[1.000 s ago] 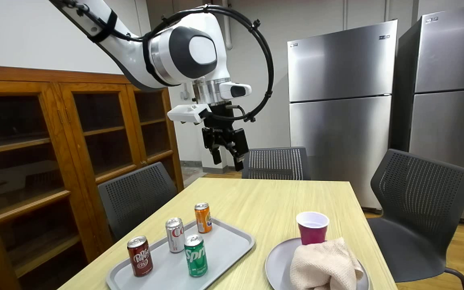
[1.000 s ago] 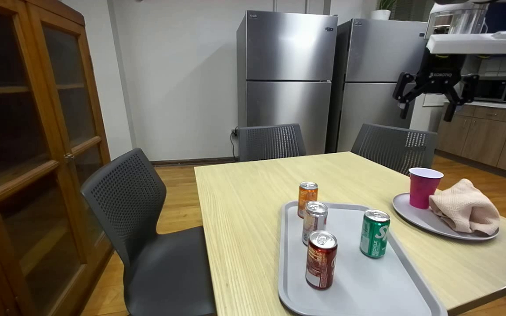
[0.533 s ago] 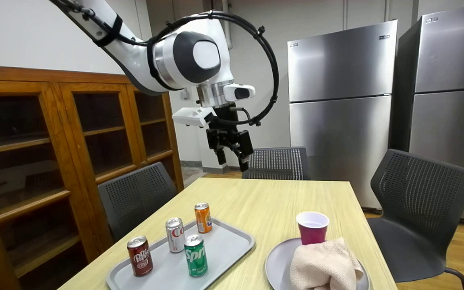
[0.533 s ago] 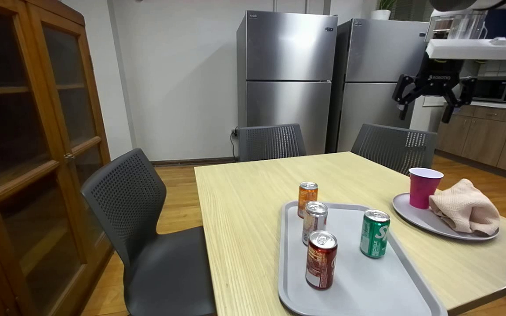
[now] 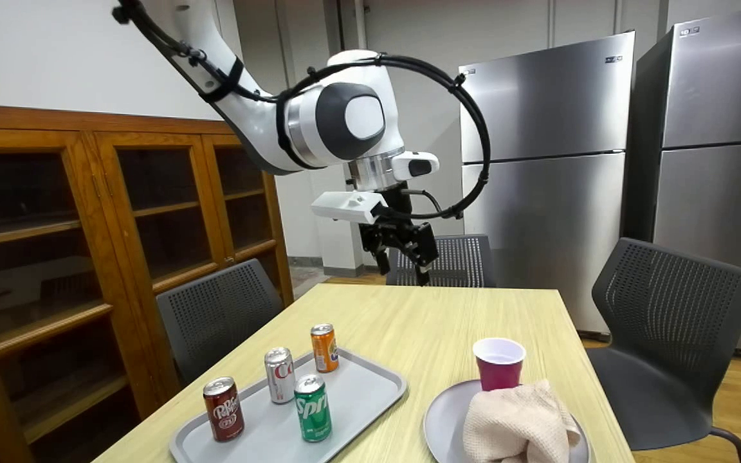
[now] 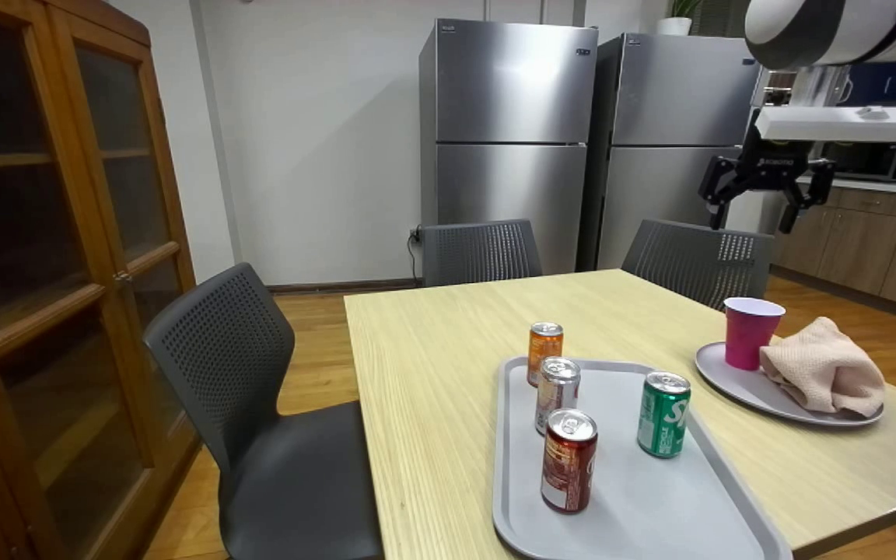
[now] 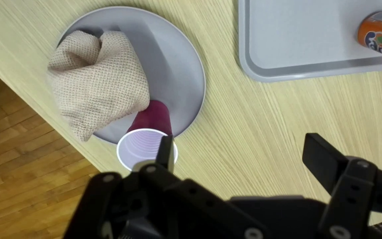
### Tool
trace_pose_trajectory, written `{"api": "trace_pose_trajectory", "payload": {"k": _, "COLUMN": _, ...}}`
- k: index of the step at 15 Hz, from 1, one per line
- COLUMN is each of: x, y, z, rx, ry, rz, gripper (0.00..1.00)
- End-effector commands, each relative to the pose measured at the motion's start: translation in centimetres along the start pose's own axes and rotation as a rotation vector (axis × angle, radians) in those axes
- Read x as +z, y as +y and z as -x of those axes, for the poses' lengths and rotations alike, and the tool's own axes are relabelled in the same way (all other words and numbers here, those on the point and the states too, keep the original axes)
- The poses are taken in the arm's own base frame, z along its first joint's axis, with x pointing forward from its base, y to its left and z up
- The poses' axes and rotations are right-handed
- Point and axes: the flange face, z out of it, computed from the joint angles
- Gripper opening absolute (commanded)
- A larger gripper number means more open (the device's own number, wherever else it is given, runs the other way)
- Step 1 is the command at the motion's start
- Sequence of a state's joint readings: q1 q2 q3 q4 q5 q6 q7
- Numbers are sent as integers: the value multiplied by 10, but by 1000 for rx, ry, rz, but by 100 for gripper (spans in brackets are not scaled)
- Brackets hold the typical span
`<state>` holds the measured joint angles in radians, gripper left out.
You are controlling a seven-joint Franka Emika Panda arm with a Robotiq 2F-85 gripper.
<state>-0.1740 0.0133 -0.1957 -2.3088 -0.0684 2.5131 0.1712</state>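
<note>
My gripper [image 5: 403, 272] is open and empty, held in the air above the far part of the table; it also shows in an exterior view [image 6: 752, 222] and the wrist view [image 7: 239, 146]. A magenta cup with white inside [image 7: 153, 116] stands on a grey plate [image 7: 184, 76] beside a crumpled beige cloth [image 7: 101, 79]. In the wrist view the left finger overlaps the cup's rim, but the gripper is well above it. A grey tray [image 5: 370, 392] bears an orange can [image 5: 325, 352], a silver can [image 5: 280, 376], a green can [image 5: 313, 411] and a dark red can [image 5: 223, 411], all upright.
The light wood table [image 6: 432, 342] has chairs around it, one at the left [image 6: 222, 373] and one at the right [image 5: 660, 334]. A wooden glass-door cabinet [image 5: 107, 257] stands along the wall. Two steel fridges [image 5: 544, 193] stand behind.
In both exterior views the arm and gripper have moved lower. In one of these views they have also shifted right. The gripper stays open; the cans, cup, cloth and plate have not moved.
</note>
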Motion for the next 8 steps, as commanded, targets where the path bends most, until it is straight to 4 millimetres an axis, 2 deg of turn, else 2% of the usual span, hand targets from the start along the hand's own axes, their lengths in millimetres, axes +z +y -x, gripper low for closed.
{"api": "trace_pose_trajectory", "payload": {"k": 1, "x": 19, "y": 8, "z": -29, "rx": -14, "ry": 3, "rz": 5, "gripper": 100}}
{"api": "trace_pose_trajectory", "payload": {"k": 8, "x": 58, "y": 24, "z": -65, "rx": 24, "ry": -7, "rz": 51, "gripper": 100}}
